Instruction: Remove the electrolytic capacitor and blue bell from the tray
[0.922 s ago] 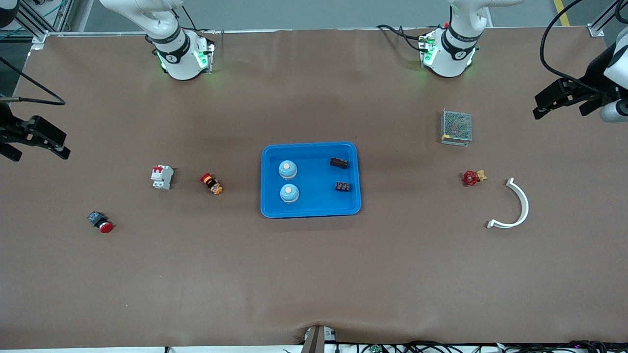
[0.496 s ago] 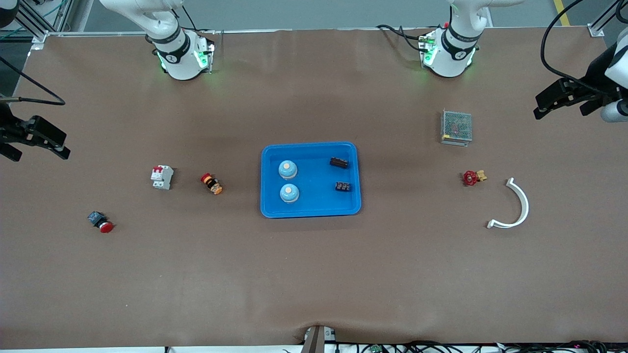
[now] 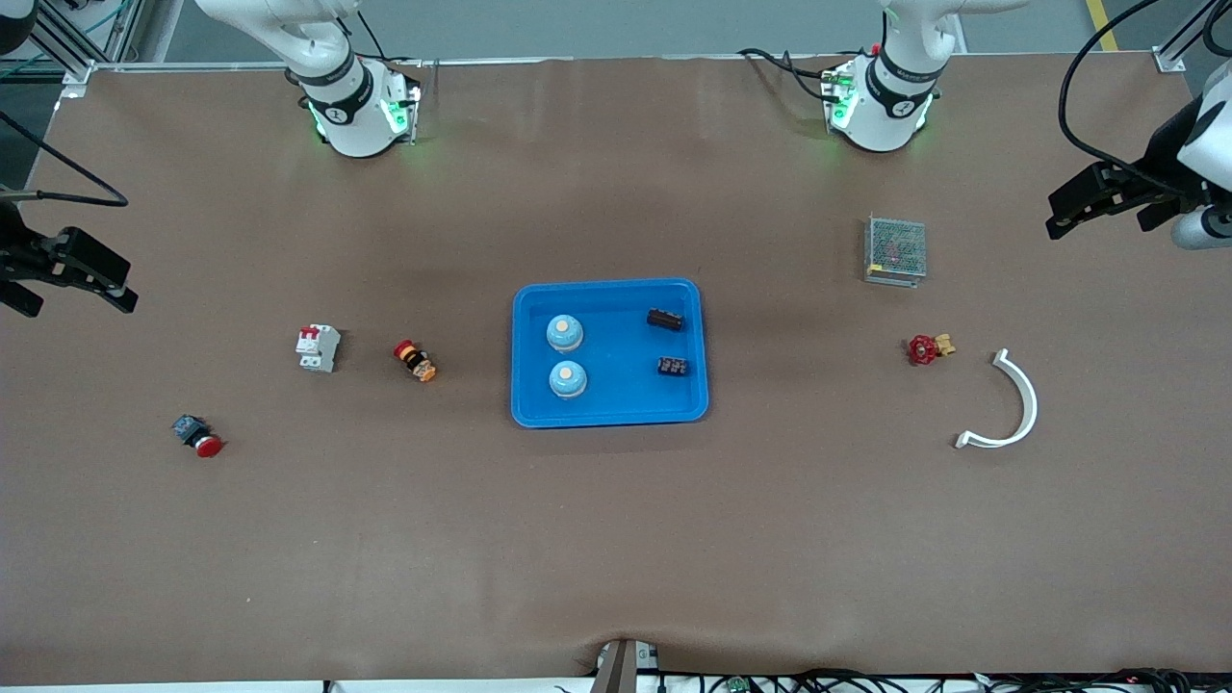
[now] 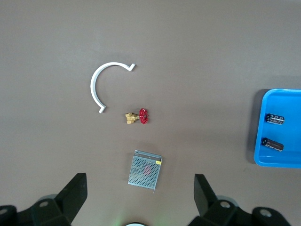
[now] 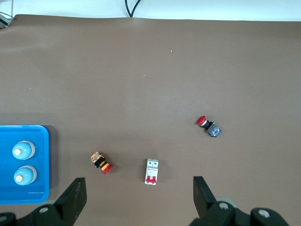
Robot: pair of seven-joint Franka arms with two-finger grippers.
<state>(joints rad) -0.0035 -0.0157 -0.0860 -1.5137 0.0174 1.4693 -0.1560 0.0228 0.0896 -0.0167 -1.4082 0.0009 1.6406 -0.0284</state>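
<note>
A blue tray [image 3: 616, 289] sits mid-table. In it stand two light-blue bells [image 3: 564, 333] [image 3: 568, 379], side by side toward the right arm's end. Two black capacitors [image 3: 665, 319] [image 3: 673, 366] lie in it toward the left arm's end. My left gripper [image 3: 1107, 207] hangs open and empty over the left arm's end of the table. Its wrist view shows its gripper [image 4: 139, 197], the tray [image 4: 282, 99] and both capacitors [image 4: 276, 118] [image 4: 273, 144]. My right gripper [image 3: 72, 298] hangs open and empty over the right arm's end. Its view shows its gripper [image 5: 139, 197] and both bells [image 5: 24, 150] [image 5: 25, 175].
Toward the right arm's end lie a white circuit breaker [image 3: 318, 347], an orange-and-black button [image 3: 415, 361] and a red pushbutton [image 3: 197, 436]. Toward the left arm's end lie a metal mesh box [image 3: 895, 249], a red valve [image 3: 927, 347] and a white curved piece [image 3: 1011, 404].
My left gripper has drifted slightly. The right gripper and everything on the table have stayed put.
</note>
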